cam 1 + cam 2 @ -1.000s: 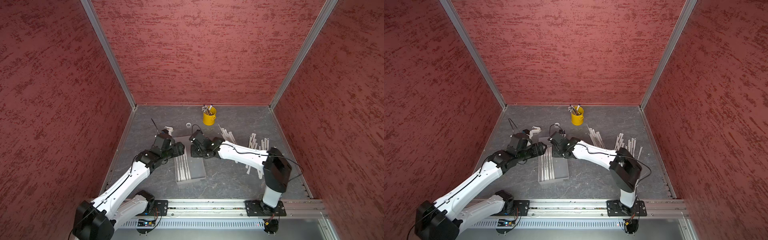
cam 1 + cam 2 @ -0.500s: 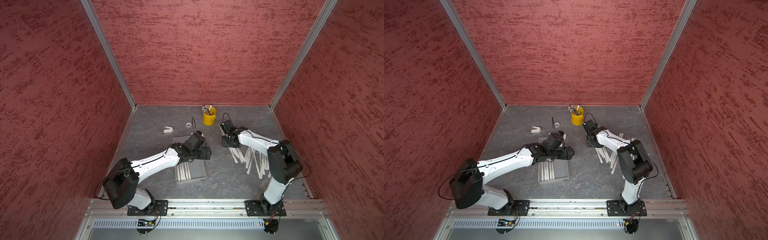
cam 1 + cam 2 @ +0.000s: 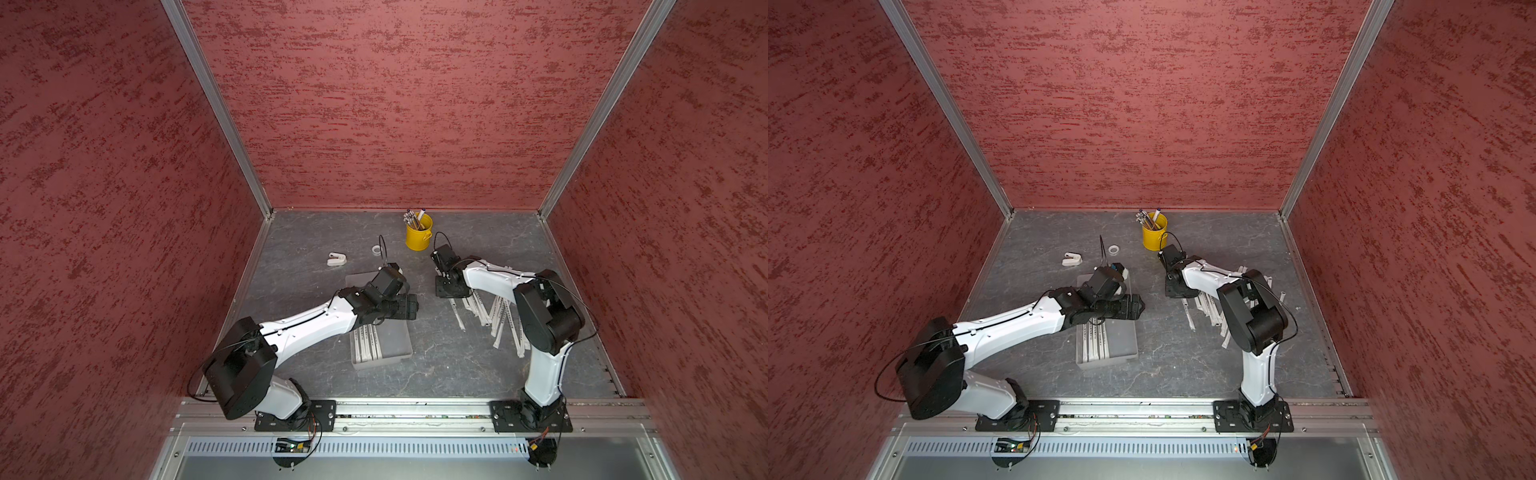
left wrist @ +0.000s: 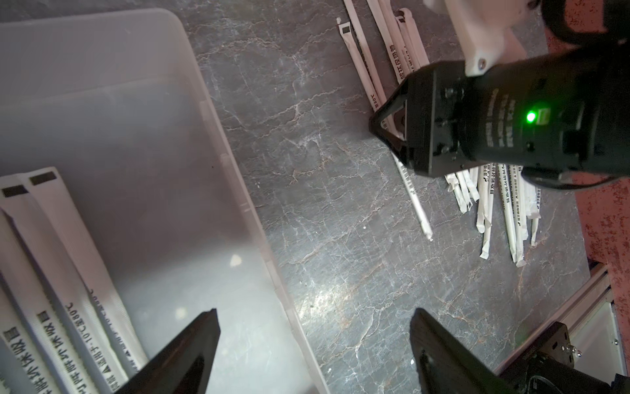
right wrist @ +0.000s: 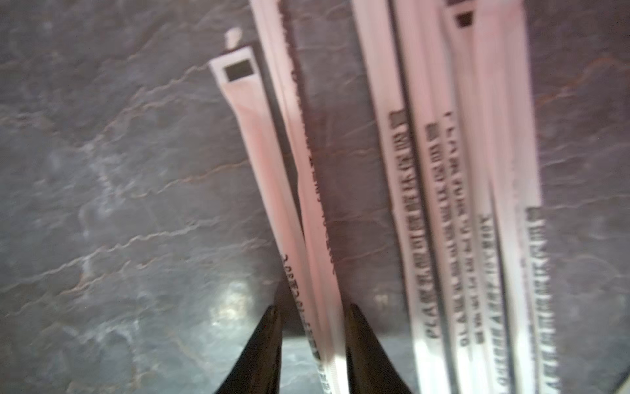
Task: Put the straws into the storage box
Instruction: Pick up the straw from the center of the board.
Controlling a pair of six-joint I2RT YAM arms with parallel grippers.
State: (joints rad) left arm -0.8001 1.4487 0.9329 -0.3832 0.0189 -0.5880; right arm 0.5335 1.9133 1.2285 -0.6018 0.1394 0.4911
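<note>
"Left wrist view, starting from the left: what do you see?"

"Some straws (image 4: pixel 51 273) lie in the storage box (image 4: pixel 136 153). They have Chinese print and "80C" on them. The left gripper (image 4: pixel 313 314) hangs wide open over the box wall, holding nothing."

"And to the right?"

"Loose straws (image 4: pixel 504 211) lie on the table (image 4: pixel 324 191). The right gripper (image 5: pixel 312 307) has straws between its fingers. I cannot tell if it pinches them. One reads "PLA"."
</note>
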